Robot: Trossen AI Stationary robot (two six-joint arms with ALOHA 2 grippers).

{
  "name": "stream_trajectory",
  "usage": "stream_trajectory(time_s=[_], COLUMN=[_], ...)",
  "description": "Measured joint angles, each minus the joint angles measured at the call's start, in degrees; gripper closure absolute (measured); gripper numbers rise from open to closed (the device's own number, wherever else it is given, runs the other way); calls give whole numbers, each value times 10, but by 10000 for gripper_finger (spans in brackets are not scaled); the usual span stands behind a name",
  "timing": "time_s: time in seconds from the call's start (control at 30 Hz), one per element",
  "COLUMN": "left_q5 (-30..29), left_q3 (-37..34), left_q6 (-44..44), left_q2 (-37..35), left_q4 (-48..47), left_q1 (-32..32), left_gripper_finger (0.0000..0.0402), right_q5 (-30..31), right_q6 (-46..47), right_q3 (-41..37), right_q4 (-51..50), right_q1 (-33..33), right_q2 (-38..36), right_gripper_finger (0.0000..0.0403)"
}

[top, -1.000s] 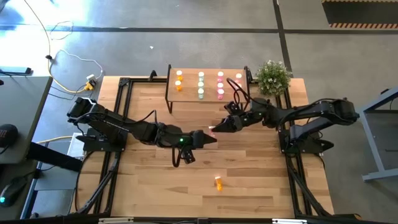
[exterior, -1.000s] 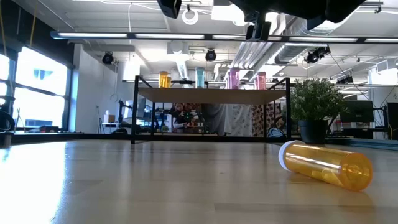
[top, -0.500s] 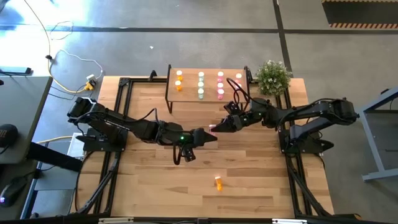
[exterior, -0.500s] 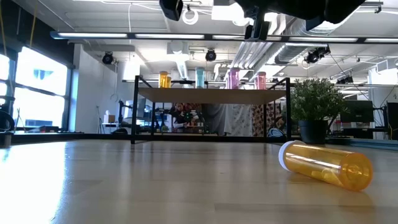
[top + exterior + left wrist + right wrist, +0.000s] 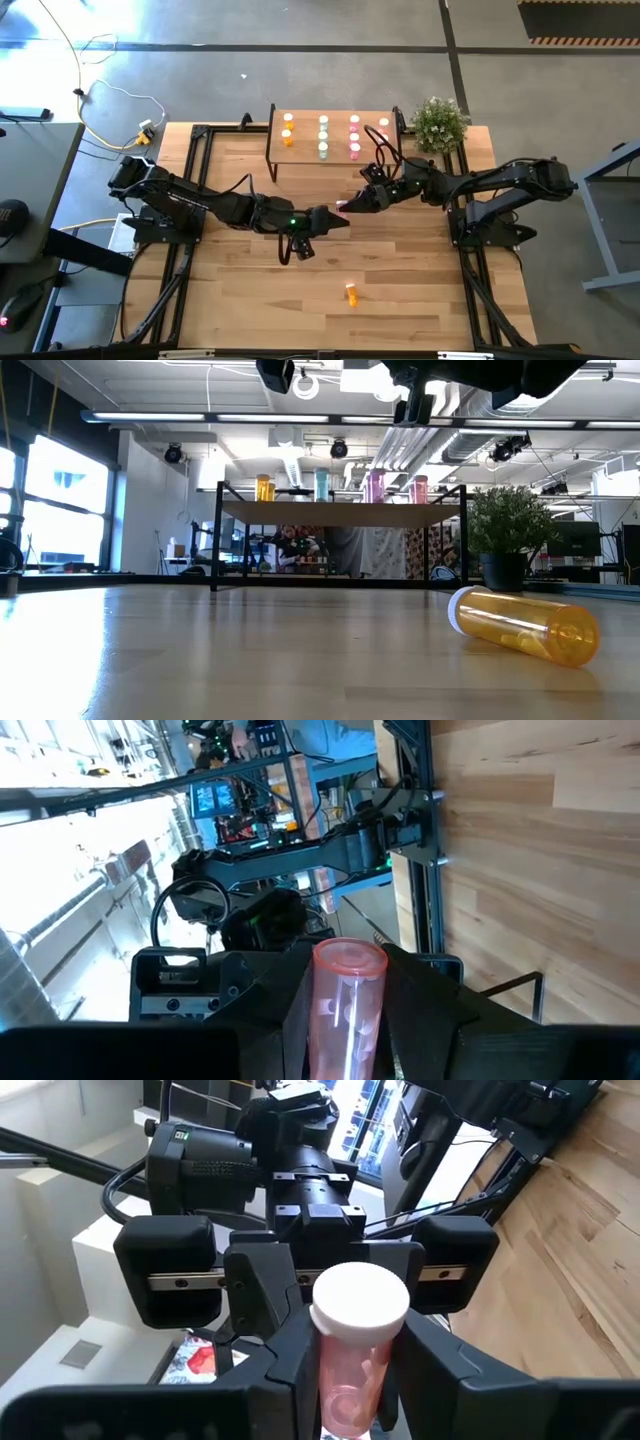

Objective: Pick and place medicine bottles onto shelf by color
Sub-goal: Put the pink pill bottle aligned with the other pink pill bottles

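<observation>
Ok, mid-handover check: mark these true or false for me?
1. A translucent orange bottle with a white cap lies on its side on the wooden tabletop. True.
2. The translucent pink bottle stands on the small light-wood shelf. False: it sits in the air between the fingers of both the left hand and the right hand, above the middle of the tabletop.
3. The shelf is bare. False: small white-capped bottles stand on it in rows, orange, green and pink.
4. A small green potted plant sits beside the shelf, on the right arm's side. True.
</observation>
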Motion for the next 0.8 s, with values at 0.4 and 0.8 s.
stream_trajectory(time_s=[0.4, 0.8], left_q5=[-69, -196], left_q3=[0, 0], left_q6=[-126, -225], left_q2=[0, 0], left_q4=[0, -1], left_q1=[-11, -47], left_gripper_finger=[255, 214], right_q5=[24, 20], right_q6=[-10, -30], right_q3=[0, 0], right_q4=[-1, -4], right_q1=[-3, -39], right_q2=[0, -9], right_gripper_finger=[306, 306])
